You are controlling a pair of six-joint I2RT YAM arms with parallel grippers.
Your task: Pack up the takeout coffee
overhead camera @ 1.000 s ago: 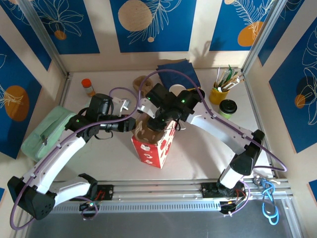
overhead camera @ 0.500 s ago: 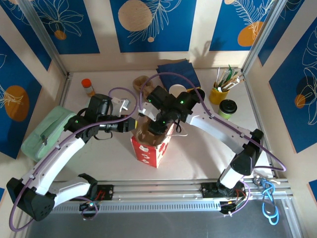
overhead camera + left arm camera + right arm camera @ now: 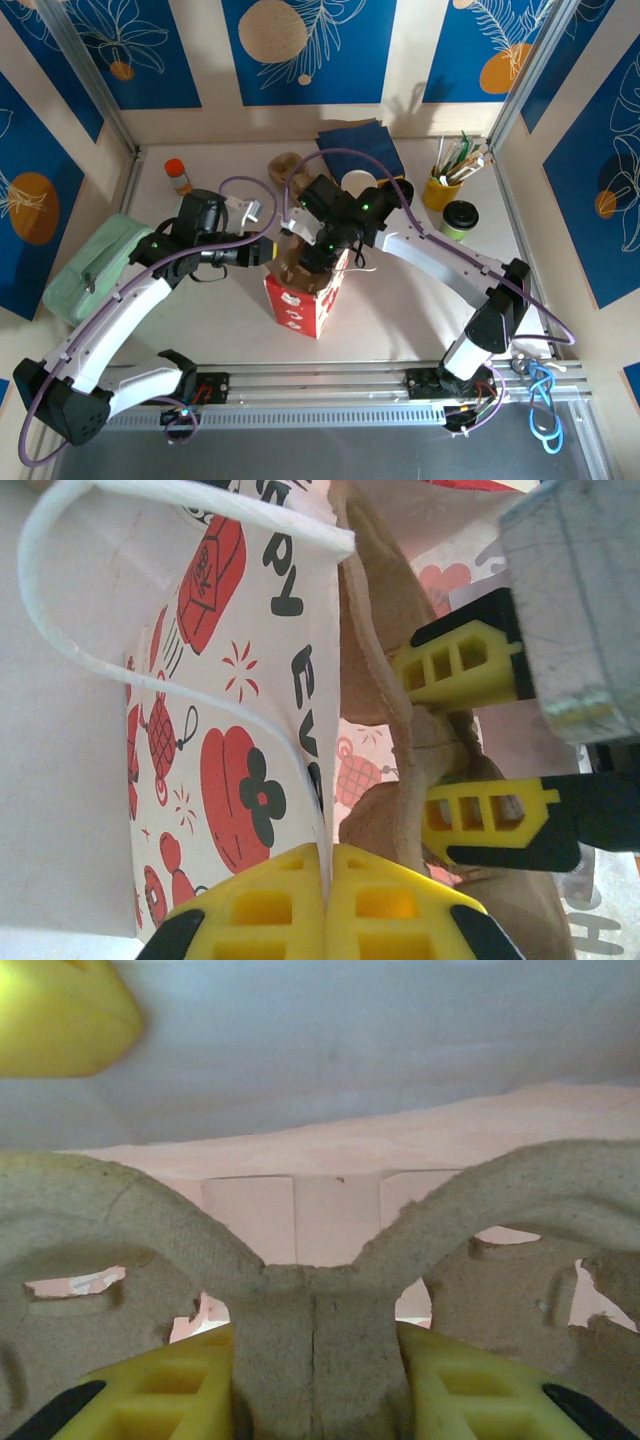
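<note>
The takeout coffee point(image 3: 461, 218), a greenish cup with a black lid, stands at the right of the table, apart from both grippers. A red-and-white paper bag point(image 3: 298, 305) stands open at the centre. My left gripper point(image 3: 268, 252) is shut on the bag's left wall; the wrist view shows its pads point(image 3: 270, 890) pinching the printed paper point(image 3: 230, 680). My right gripper point(image 3: 320, 252) reaches into the bag's mouth, shut on the centre post of a brown pulp cup carrier point(image 3: 315, 1290). Its yellow fingers point(image 3: 460, 670) straddle the carrier point(image 3: 385, 630) inside the bag.
A yellow cup of utensils point(image 3: 441, 190) stands just behind the coffee. White-rimmed cups point(image 3: 357, 182), navy napkins point(image 3: 360, 140) and another brown carrier point(image 3: 285, 165) lie behind the bag. An orange-capped bottle point(image 3: 179, 176) and a green pouch point(image 3: 95, 265) are at the left.
My right gripper and the carrier have sunk a little deeper into the bag. The bag's top has shifted slightly left. The left gripper keeps its hold.
</note>
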